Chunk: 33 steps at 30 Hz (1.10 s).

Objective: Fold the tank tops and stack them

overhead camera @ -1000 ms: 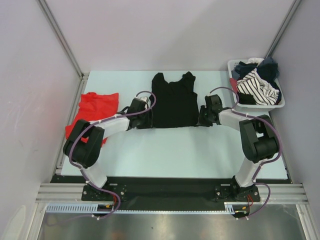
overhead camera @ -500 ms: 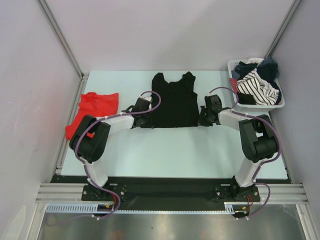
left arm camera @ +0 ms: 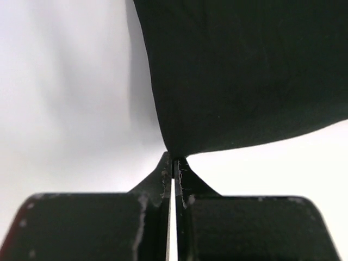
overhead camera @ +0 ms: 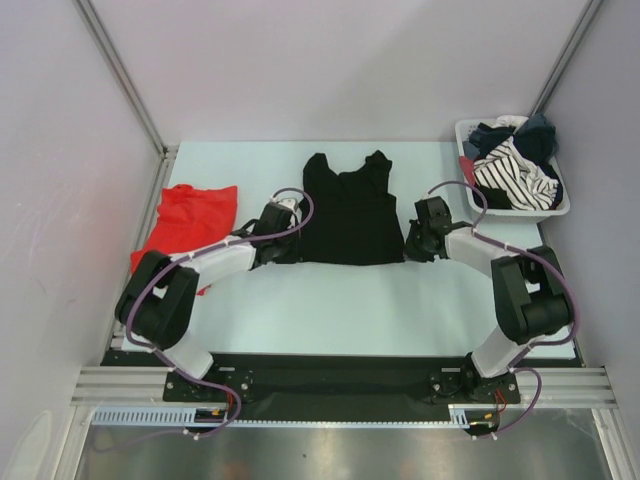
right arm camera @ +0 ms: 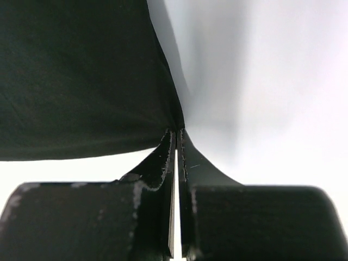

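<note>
Gripping the hem corners. Left hand [left arm camera: 174, 166] is clenched on the near-left corner of the black tank top [overhead camera: 348, 205]. Its wrist view shows the fingertips pressed together with a small pinch of black cloth between them. Right hand [right arm camera: 178, 136] is the same on the near-right corner: clenched, with fabric caught at the tips. The cloth puckers toward each pinch, so I'd judge both grips have real material, but I can't see how deep the bite goes.

The black tank top lies flat mid-desk toward the far side, straps pointing far, hem near. The red tank top [overhead camera: 190, 215] sits at the left edge of the desk [overhead camera: 330, 310], well apart from the black one and partly hidden by the left arm in the overhead view. Can't tell whether it's folded. The white basket [overhead camera: 530, 214] at far right holds other clothes and isn't part of this job.

Step in hand, my read: pulling the black top nearer by its hem corners to place and straighten it, first fold not begun. Stacking not begun.

Next move calls for:
- Lift both corners together, just clear of the desk.
- Draw them a little nearer, away from the straps, at matched speed and height so the hem runs straight.
- Lay the hem down flat on the desk, then release.

Risk: uneven travel skews the top.
</note>
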Tool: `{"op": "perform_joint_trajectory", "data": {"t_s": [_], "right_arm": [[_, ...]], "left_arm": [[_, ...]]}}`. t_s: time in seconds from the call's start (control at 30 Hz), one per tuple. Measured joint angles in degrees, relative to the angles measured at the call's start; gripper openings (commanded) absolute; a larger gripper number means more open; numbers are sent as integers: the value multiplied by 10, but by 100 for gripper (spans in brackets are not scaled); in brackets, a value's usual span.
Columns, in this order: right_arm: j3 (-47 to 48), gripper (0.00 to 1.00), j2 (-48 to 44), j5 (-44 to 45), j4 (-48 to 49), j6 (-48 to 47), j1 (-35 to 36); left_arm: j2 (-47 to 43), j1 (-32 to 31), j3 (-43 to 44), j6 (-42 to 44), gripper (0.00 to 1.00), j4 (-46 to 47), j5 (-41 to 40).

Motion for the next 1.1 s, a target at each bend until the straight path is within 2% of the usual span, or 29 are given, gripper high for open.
{"op": "perform_joint_trajectory", "data": {"t_s": [0.3, 0.73, 0.77, 0.87, 0.93, 0.97, 1.0, 1.03, 1.1], "right_arm": [[-50, 0, -94, 29, -55, 10, 14], [-190, 1, -263, 67, -145, 100, 82], [-198, 10, -276, 70, -152, 111, 89], [-207, 16, -302, 81, -171, 137, 112], [-207, 29, -320, 92, -183, 151, 125], [-207, 42, -330, 99, -189, 155, 127], [-207, 49, -342, 107, -193, 158, 127], [-207, 54, -356, 115, -195, 156, 127], [-206, 54, -382, 129, -196, 146, 127]], "left_arm": [[-61, -44, -78, -12, 0, 6, 21], [-164, -153, -229, -107, 0, 71, 3], [-174, -158, -240, -113, 0, 75, 2], [-198, -174, -263, -133, 0, 83, -5], [-209, -184, -275, -145, 0, 90, -12], [-211, -187, -277, -148, 0, 91, -15], [-213, -190, -280, -152, 0, 95, -18], [-214, -191, -282, -155, 0, 97, -19], [-213, -191, -283, -157, 0, 100, -19]]}}
